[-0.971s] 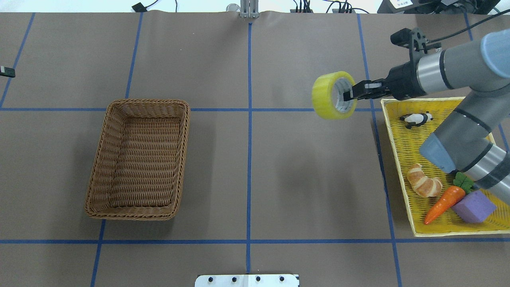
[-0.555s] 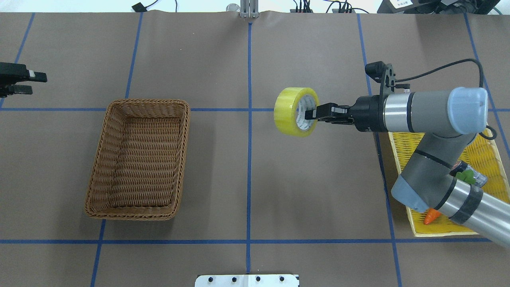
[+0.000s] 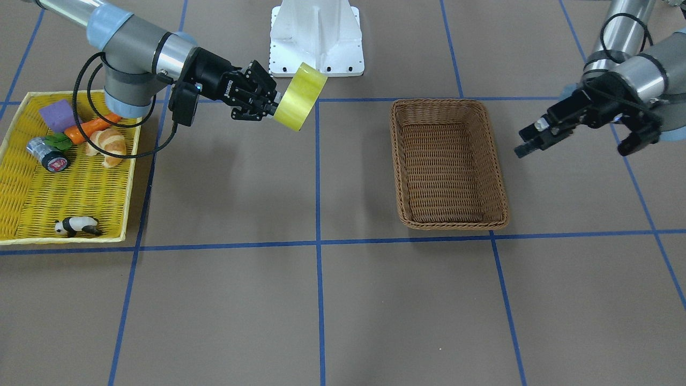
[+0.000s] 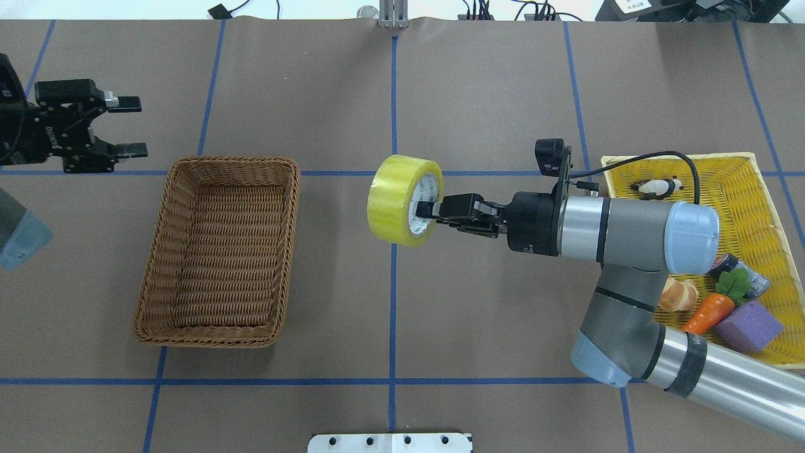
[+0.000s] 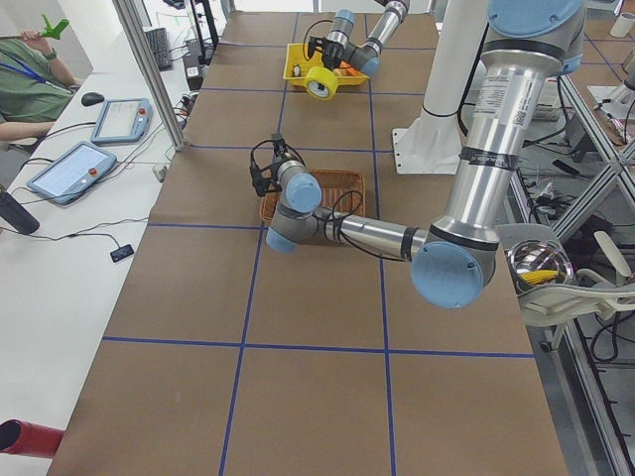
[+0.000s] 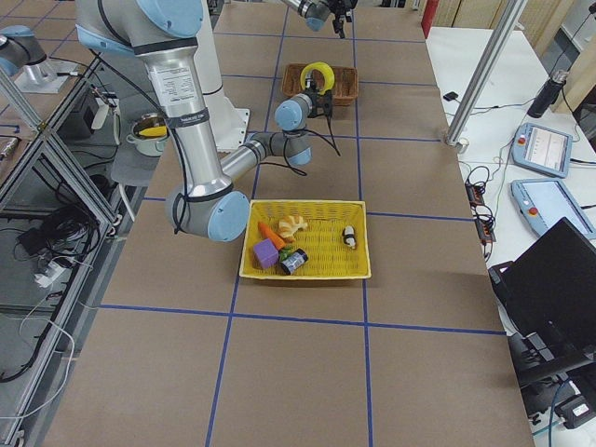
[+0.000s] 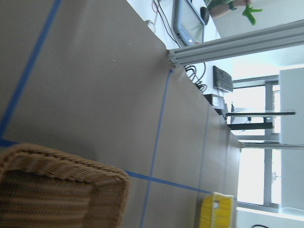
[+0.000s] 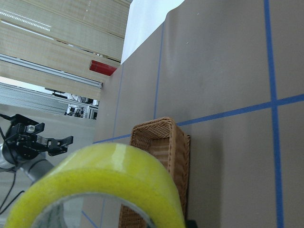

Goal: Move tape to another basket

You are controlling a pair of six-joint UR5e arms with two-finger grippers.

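The tape is a wide yellow roll with a pale printed core. My right gripper is shut on its wall and holds it on edge, in the air above the table's centre line, to the right of the basket. It also shows in the front view and at the lower left of the right wrist view. The brown wicker basket stands empty on the left half; it also shows in the front view. My left gripper is open and empty, beyond the basket's far left corner.
A shallow yellow tray at the right edge holds a panda figure, a croissant, a carrot, a purple block and a silver-and-black cylinder. The robot's white base stands at the near edge.
My right arm has carried the tape left, from beside the yellow tray to the centre line. My left gripper has come in from the left edge, jaws open.
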